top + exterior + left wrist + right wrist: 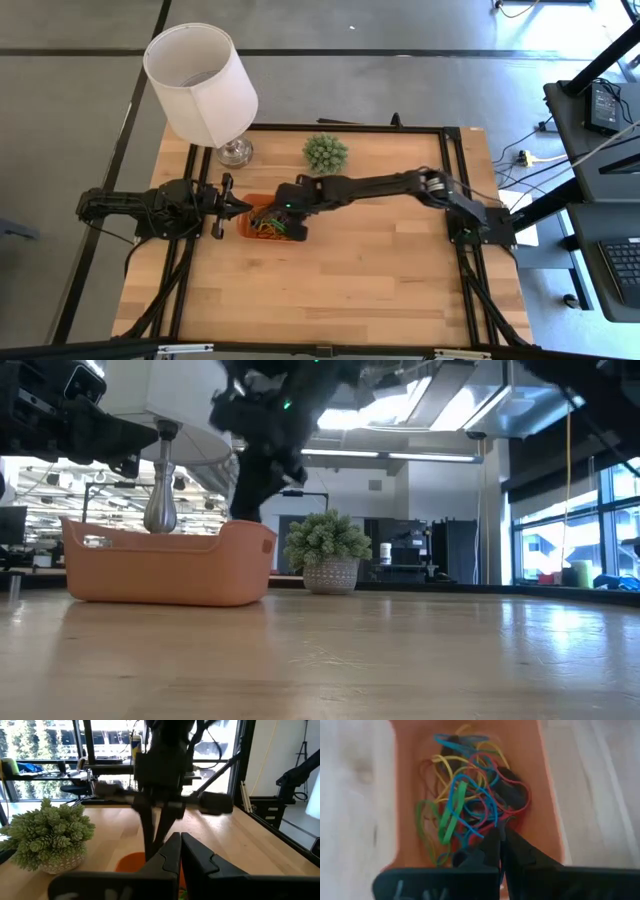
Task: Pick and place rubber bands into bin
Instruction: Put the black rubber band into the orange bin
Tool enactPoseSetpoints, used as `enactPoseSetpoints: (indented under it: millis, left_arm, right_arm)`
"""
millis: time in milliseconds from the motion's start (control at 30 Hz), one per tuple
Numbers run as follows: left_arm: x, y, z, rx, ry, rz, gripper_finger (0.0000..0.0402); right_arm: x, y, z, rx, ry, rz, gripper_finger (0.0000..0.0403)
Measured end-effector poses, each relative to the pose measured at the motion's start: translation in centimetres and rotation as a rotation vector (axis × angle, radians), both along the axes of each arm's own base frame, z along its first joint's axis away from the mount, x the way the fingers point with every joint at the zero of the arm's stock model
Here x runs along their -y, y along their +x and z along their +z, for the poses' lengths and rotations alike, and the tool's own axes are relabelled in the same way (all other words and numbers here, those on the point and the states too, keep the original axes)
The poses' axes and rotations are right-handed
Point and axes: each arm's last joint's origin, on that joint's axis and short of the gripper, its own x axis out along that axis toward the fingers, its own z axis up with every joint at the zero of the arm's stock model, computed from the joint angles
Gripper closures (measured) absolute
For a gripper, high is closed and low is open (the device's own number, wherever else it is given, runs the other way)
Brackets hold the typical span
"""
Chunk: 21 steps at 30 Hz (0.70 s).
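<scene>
High view, straight down: orange bin [268,228] near the middle of a wooden table [380,270], a little left of centre, holding a loose tangle of rubber bands [268,231]. Right wrist view: bands [465,800] in blue, green, yellow, red and black heaped on the bin floor [530,755]. Right gripper [275,215] directly above the bin, fingers pressed together, gripping nothing visible; tips [501,837] just over the pile. Left gripper [226,206] just beside the bin's left end, fingers also pressed together and empty [180,842], pointing at the right arm. Small potted plant [326,153] behind the bin. White lamp [200,82] at the back left corner, metal base [235,152] near the plant. Low view: bin [165,565] flat on the wood, plant [328,550] beyond it.
</scene>
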Motion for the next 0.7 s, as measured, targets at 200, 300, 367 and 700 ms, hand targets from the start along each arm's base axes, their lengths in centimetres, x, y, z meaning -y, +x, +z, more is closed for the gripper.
enactPoseSetpoints:
  millis: [200,300,367,700]
  left_arm:
    - [0.0,0.0,0.0,0.000,0.000,0.000,0.0396]
    - [0.0,0.0,0.0,0.000,0.000,0.000,0.0397]
    - [0.0,0.0,0.0,0.000,0.000,0.000,0.0397]
    - [0.0,0.0,0.0,-0.001,0.000,0.000,0.0394]
  right_arm:
    - [0.6,2.2,-2.8,-0.091,0.016,0.005,0.0401]
    - [0.9,2.8,-4.1,-0.131,0.016,-0.002,0.0399]
    - [1.0,2.9,-4.9,-0.162,0.016,-0.005,0.0398]
    - [1.1,3.0,-5.3,-0.168,0.019,-0.012,0.0355]
